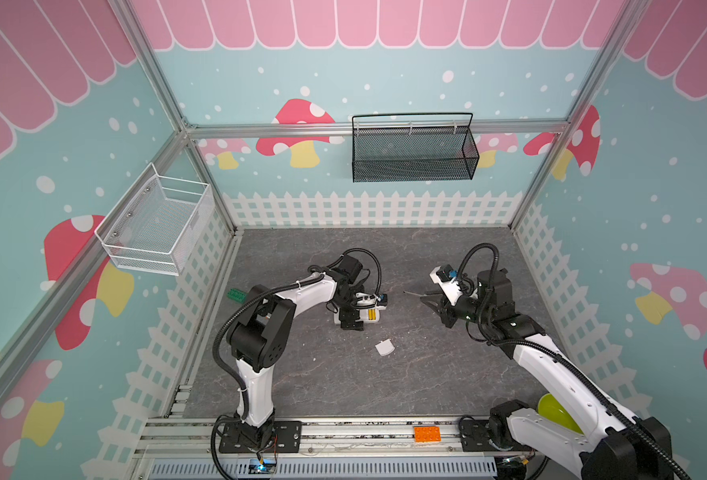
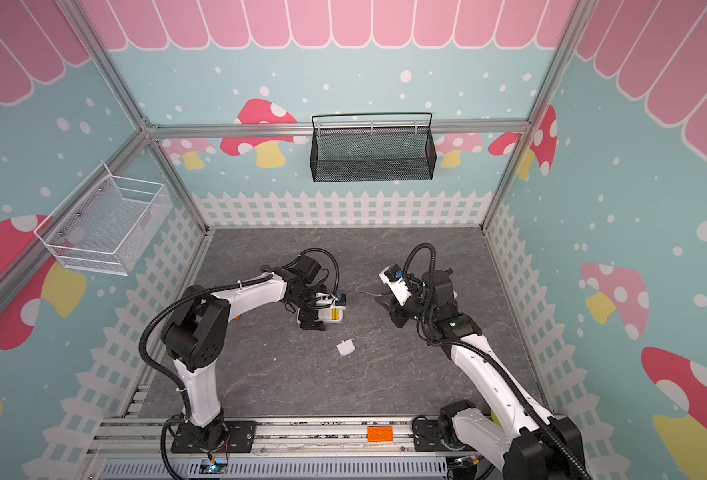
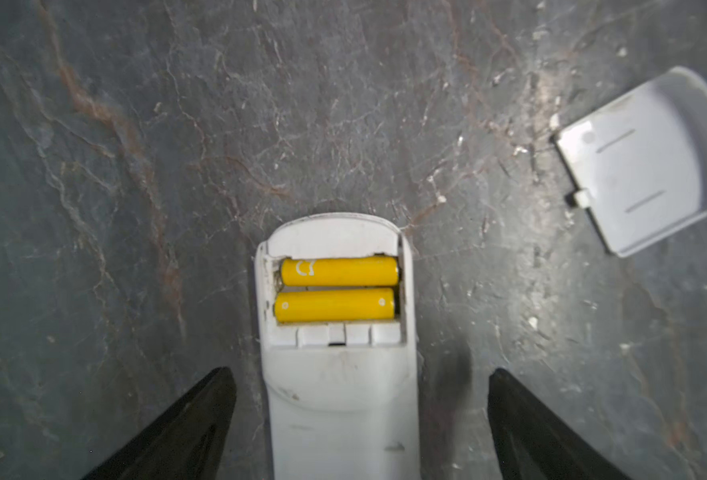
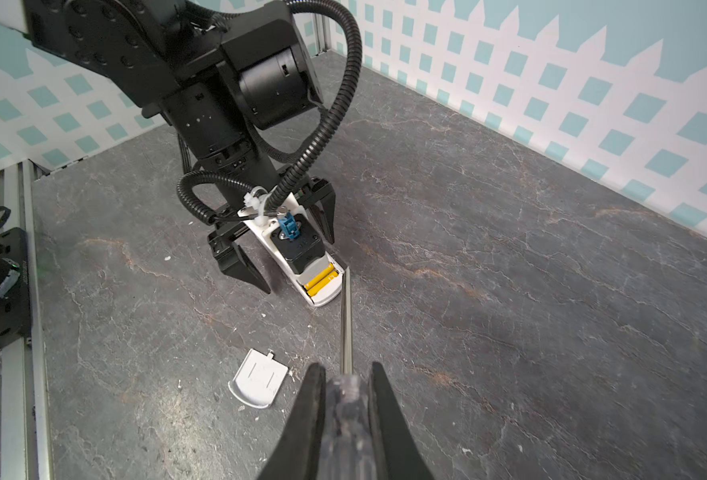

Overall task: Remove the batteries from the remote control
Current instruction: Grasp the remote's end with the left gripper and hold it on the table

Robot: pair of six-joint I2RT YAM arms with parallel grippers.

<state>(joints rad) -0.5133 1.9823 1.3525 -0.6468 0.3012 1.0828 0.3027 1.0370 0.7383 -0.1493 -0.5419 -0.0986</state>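
Fingers [image 3: 185,424] of my left gripper [image 3: 359,372] gape wide astride the remote [image 3: 339,395]; right gripper [image 4: 345,368] pinches the screwdriver [image 4: 347,324]. Cover [image 3: 642,166] lies off nearby, two yellow batteries [image 3: 337,289] sit in the open bay. Prying step; next needs tip under a battery end.

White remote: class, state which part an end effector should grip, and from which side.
Grip the remote across its plain body beside the exposed batteries, from above: it lies flat with straight sides, and the open left end effector straddles it there.
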